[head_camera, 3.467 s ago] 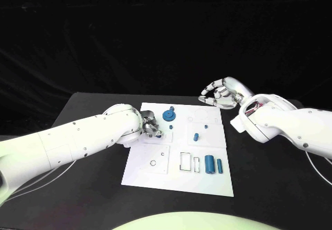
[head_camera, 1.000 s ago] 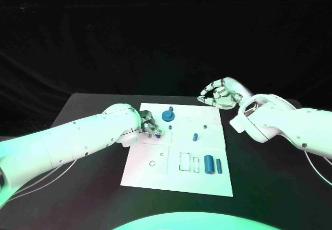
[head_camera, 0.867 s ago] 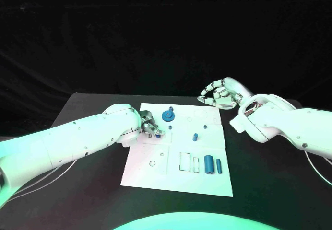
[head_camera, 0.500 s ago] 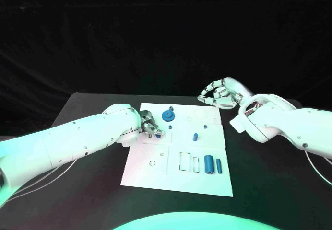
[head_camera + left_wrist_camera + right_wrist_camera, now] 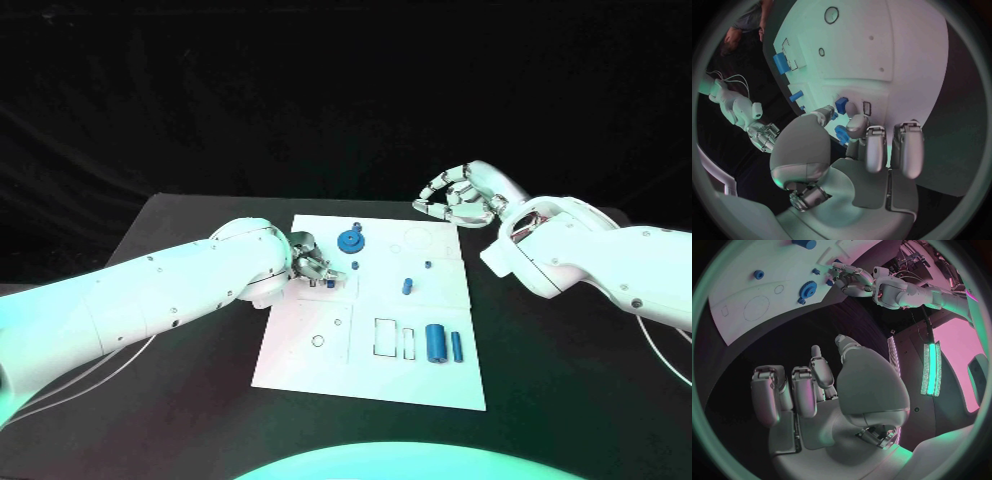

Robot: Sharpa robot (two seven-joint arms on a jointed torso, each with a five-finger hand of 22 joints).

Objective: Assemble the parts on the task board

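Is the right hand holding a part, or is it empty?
Empty. The right hand hangs past the far right corner of the task board, fingers curled in with nothing between them; the right wrist view shows its palm bare.

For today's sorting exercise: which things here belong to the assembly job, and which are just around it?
Belonging to the job:
- task board
- blue gear
- two blue cylinders
- small blue part
- small blue piece at the left hand fingers

Just around:
- black table
- right hand, curled, holding nothing
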